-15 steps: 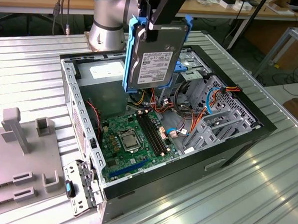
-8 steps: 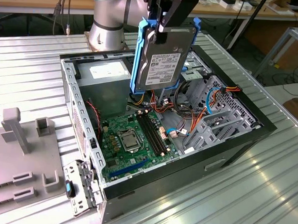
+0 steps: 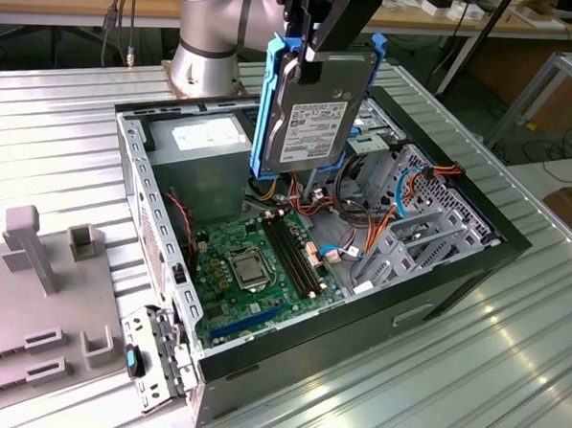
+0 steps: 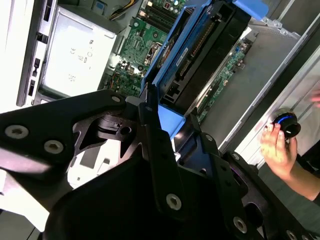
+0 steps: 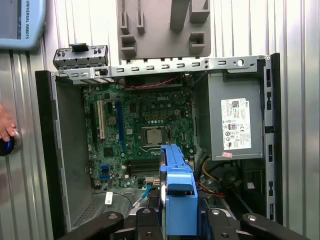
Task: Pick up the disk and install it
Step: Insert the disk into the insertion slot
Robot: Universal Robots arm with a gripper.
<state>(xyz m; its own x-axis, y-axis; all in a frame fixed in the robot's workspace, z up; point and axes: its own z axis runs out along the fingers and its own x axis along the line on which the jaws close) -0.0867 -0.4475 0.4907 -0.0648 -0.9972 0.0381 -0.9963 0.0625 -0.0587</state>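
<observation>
disk (image 3: 315,120) hanging upright from hand (image 3: 309,54), gripped at top, above open case (image 3: 278,359)

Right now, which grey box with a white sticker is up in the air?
The disk, the one in the blue frame, held by the pincer above the computer. The power supply sits inside.

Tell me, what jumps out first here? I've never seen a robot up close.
The claw holds the disk, grey metal in a bright blue frame, upright above an open computer case. Inside lies a green circuit board with a grey power supply behind it in the exterior view. In the second wrist view a person's hand touches a round knob.
</observation>
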